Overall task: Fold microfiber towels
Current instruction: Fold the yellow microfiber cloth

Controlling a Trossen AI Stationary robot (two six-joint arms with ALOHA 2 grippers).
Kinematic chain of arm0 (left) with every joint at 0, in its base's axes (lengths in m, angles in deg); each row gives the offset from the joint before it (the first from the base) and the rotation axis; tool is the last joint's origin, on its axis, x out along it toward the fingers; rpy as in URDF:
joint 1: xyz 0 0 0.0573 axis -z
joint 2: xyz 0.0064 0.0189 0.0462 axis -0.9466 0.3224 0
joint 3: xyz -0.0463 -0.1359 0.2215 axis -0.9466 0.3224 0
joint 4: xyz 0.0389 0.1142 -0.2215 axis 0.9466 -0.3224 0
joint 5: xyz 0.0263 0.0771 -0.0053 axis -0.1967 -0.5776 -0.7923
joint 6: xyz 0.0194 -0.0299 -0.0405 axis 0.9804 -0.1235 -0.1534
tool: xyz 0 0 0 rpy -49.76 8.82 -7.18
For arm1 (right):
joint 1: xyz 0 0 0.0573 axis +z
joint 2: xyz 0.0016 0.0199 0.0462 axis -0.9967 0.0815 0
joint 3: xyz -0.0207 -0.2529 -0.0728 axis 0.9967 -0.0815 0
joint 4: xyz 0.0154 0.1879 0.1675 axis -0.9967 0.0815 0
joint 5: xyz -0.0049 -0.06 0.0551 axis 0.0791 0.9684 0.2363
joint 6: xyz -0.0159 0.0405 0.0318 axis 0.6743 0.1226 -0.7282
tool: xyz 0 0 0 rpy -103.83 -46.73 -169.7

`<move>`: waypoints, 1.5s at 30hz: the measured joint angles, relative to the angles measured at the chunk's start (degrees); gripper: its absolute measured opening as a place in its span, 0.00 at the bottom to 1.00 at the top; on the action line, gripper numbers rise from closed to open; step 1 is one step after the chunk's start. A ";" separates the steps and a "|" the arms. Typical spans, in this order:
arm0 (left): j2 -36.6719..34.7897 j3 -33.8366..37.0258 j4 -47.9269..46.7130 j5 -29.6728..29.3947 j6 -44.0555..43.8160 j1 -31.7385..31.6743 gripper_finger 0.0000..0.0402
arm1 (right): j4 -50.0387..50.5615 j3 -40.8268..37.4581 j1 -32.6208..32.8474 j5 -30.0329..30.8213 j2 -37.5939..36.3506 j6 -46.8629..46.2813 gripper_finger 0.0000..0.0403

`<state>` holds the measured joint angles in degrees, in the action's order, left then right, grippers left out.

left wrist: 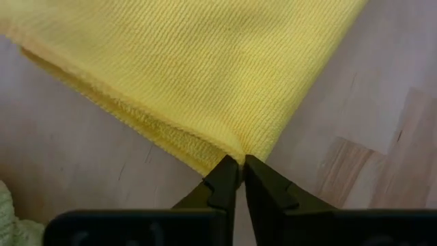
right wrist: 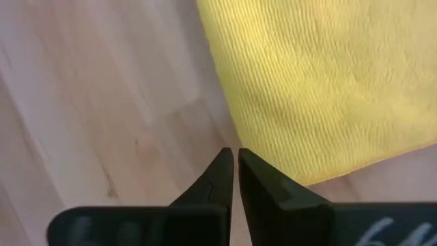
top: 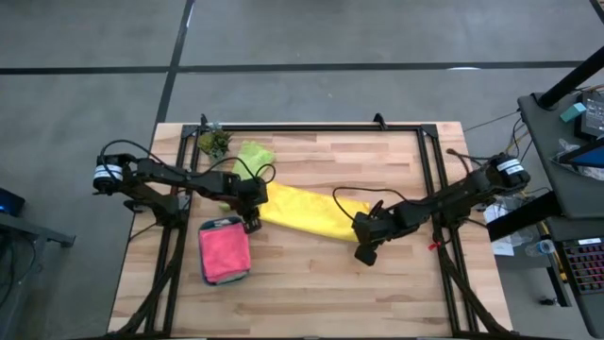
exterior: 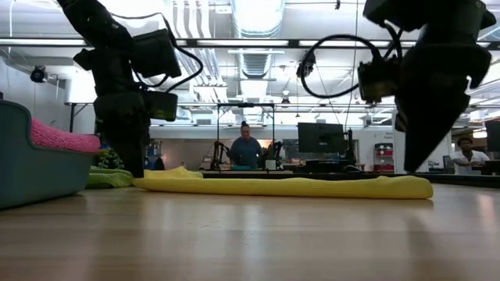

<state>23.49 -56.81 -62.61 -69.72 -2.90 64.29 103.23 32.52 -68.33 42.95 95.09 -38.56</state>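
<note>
We are looking down on the wooden worktop point(top: 311, 283), where the yellow towel point(top: 302, 212) lies folded into a long band across the middle. The left gripper point(top: 251, 223) sits at the band's left end, its fingers point(left wrist: 222, 184) pressed together right at the folded corner of the yellow cloth; we cannot tell whether any fabric is pinched between the tips. The right gripper point(top: 364, 253) is over by the band's right end, and its fingers point(right wrist: 218, 174) are closed on nothing, over bare wood just beside the towel's edge. The pink towel point(top: 224, 252) rests in the teal tray point(top: 213, 225) near the left gripper. The lime green towel point(top: 253, 153) lies bunched behind the yellow one, next to the small potted plant point(top: 214, 142).
</note>
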 joint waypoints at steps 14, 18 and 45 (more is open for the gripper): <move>-0.04 -6.59 -10.77 -0.40 4.80 -0.13 0.40 | -1.54 0.02 -0.13 8.60 -1.03 0.96 0.04; -0.07 -9.33 -13.09 -1.75 6.32 -0.13 0.44 | -3.50 -0.02 -0.13 13.22 -1.02 0.98 0.04; 1.95 -3.71 10.87 -3.02 5.98 0.00 0.45 | 1.03 -3.89 -0.13 10.63 3.73 -1.30 0.04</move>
<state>25.43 -60.53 -51.74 -72.74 3.08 64.29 104.26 28.63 -68.47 53.58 98.81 -39.86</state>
